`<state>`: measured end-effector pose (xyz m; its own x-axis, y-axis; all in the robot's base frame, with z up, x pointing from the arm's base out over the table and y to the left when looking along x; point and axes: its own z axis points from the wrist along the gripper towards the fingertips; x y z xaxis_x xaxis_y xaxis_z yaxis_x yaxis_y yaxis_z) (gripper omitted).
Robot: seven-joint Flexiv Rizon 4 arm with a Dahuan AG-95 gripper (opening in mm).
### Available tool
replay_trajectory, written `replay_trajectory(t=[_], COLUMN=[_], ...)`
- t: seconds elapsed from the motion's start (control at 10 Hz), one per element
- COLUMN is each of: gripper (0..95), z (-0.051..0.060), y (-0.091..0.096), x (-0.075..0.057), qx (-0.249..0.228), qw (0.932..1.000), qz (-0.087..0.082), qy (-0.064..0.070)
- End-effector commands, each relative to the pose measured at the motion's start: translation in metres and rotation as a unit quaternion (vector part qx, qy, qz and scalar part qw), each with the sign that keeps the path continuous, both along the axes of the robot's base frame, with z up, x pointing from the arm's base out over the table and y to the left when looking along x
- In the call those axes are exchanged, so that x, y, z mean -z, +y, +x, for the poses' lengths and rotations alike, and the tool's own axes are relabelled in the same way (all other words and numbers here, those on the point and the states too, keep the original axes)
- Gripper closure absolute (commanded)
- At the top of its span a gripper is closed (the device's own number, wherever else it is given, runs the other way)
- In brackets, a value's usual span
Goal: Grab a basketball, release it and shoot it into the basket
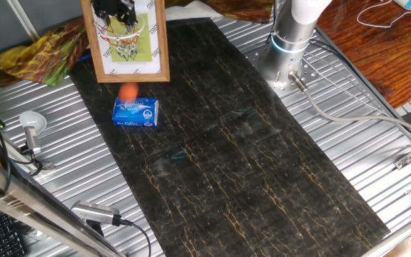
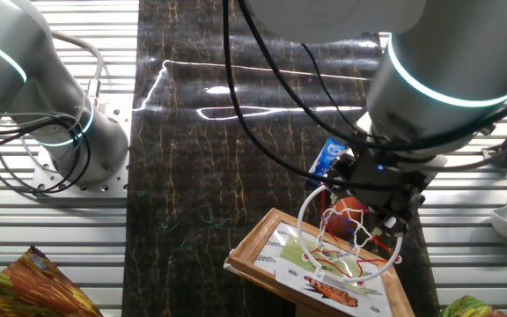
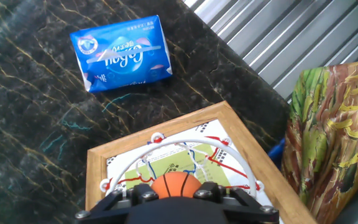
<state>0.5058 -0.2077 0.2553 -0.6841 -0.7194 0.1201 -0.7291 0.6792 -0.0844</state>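
Note:
The basket (image 1: pixel 123 32) is a white-netted hoop on a wooden-framed backboard (image 1: pixel 130 61) at the far left of the dark mat. My gripper (image 1: pixel 114 10) hangs right above the hoop, its jaws about a ball's width apart. The basketball (image 1: pixel 127 91) is an orange blur below the backboard's lower edge, well clear of the gripper. In the hand view the basketball (image 3: pixel 176 185) shows inside the ring (image 3: pixel 185 144), between my gripper (image 3: pixel 174 195) fingers. In the other fixed view the basketball (image 2: pixel 350 214) sits behind net strands, under the gripper (image 2: pixel 384 204).
A blue-and-white packet (image 1: pixel 135 113) lies on the mat just in front of the backboard, also in the hand view (image 3: pixel 122 53). A colourful cloth (image 1: pixel 41 50) lies left of the backboard. The arm's base (image 1: pixel 287 50) stands at the back right. A white ladle (image 1: pixel 31 125) lies at the left.

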Motion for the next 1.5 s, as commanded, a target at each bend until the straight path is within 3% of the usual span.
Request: replay_trajectory(t=[0.1, 0.2, 0.4, 0.6, 0.9, 1.0, 1.1, 1.2, 1.3, 1.5], gripper=[76.0, 95.0, 95.0, 95.0, 95.0, 95.0, 95.0, 95.0, 95.0, 95.0], z=[-0.001, -0.003, -0.004, -0.002, -0.008, -0.011, -0.013, -0.013, -0.012, -0.008], y=[0.003, 0.009, 0.032, 0.055, 0.070, 0.073, 0.076, 0.083, 0.089, 0.107], x=[-0.005, -0.009, -0.015, -0.020, -0.034, -0.038, -0.039, -0.037, -0.033, -0.020], qx=[0.032, 0.063, 0.101, 0.108, 0.132, 0.142, 0.159, 0.186, 0.194, 0.207], qw=[0.9995, 0.9980, 0.9949, 0.9940, 0.9911, 0.9896, 0.9864, 0.9786, 0.9760, 0.9720], qz=[-0.006, -0.004, -0.002, 0.001, -0.002, 0.007, 0.033, 0.085, 0.096, 0.103], qy=[0.004, 0.003, -0.005, -0.014, -0.013, -0.019, -0.022, -0.022, -0.027, -0.039])
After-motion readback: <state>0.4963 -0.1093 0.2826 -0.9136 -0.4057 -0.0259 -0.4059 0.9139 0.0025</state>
